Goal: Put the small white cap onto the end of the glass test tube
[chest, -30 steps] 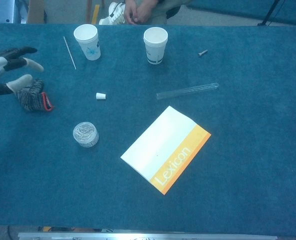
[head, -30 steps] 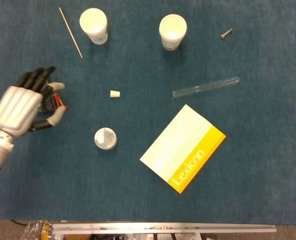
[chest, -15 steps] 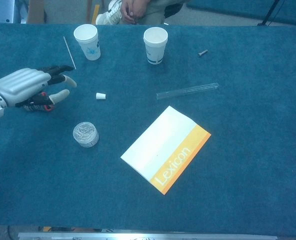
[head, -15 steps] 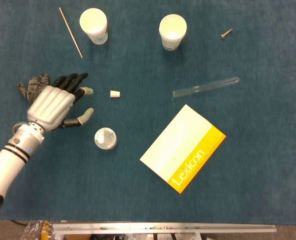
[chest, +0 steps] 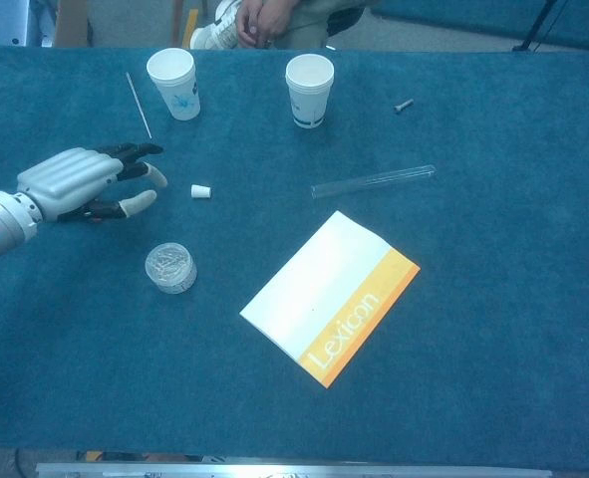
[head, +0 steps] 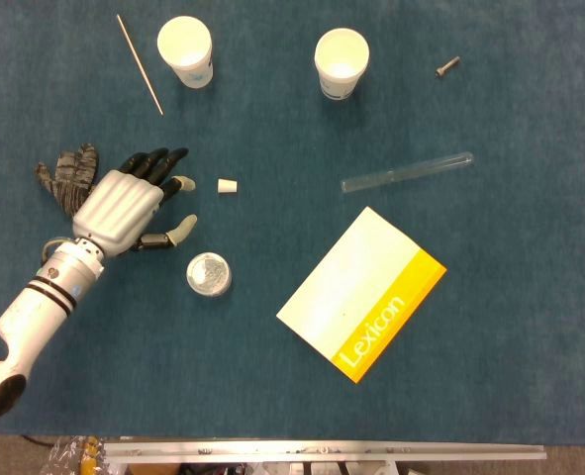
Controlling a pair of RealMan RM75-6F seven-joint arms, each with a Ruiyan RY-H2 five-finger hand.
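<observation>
Head view: left robot hand (head: 124,210), fingers apart, empty, near small white plastic cap (head: 228,185); pinch cap low, as it lies on its side.

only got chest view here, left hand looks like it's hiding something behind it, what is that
Observer: A grey knit glove. In the head view it lies flat on the table, on the side of the left hand away from the cap, and the hand overlaps its edge.
Operator: ok and the cups, anything in them, i only see the rims at an angle
Observer: The head view looks straight down into both. The left cup and the right cup look empty.
</observation>
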